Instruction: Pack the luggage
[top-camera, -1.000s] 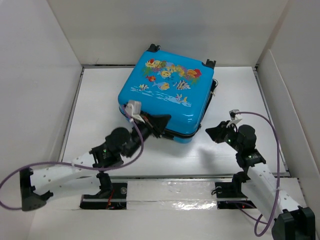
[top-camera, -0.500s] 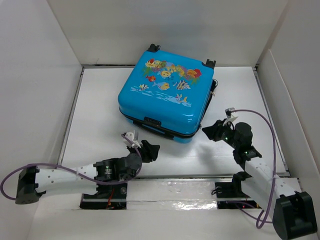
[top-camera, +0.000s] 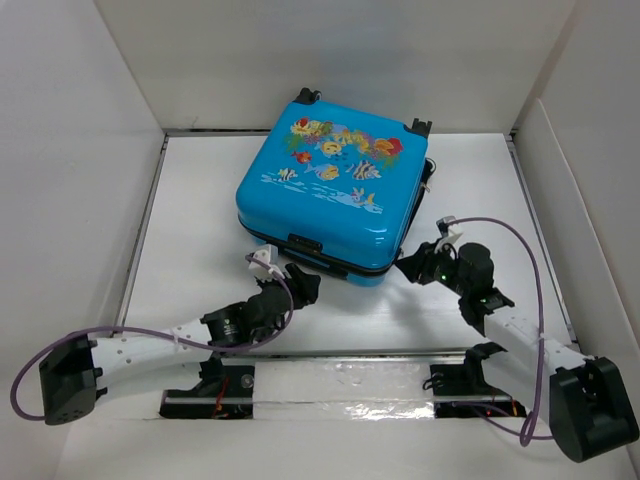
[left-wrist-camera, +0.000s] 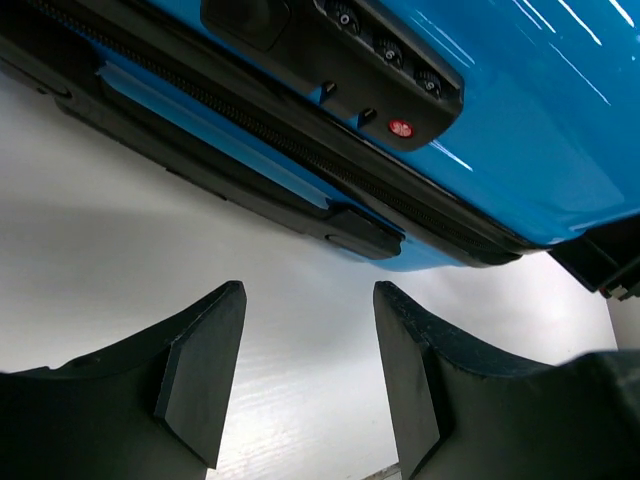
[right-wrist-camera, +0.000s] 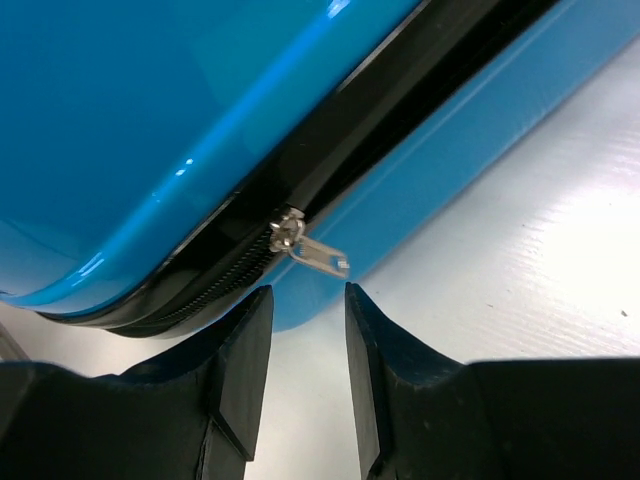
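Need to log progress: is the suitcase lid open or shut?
Shut: the luggage lies flat, both shells together, no lining showing. Whether the zipper is fully run, cannot tell.

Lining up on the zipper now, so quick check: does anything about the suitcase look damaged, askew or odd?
Nothing damaged or spilled. The luggage lies flat, turned at an angle to the edges of the table, and its zipper pull dangles free just ahead of the open right gripper.

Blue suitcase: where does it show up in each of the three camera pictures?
Top external: suitcase, closed, centre of picture.
Left wrist: its front edge across the top.
Right wrist: its corner, upper left.
Shared landmark: black zipper band between the shells.
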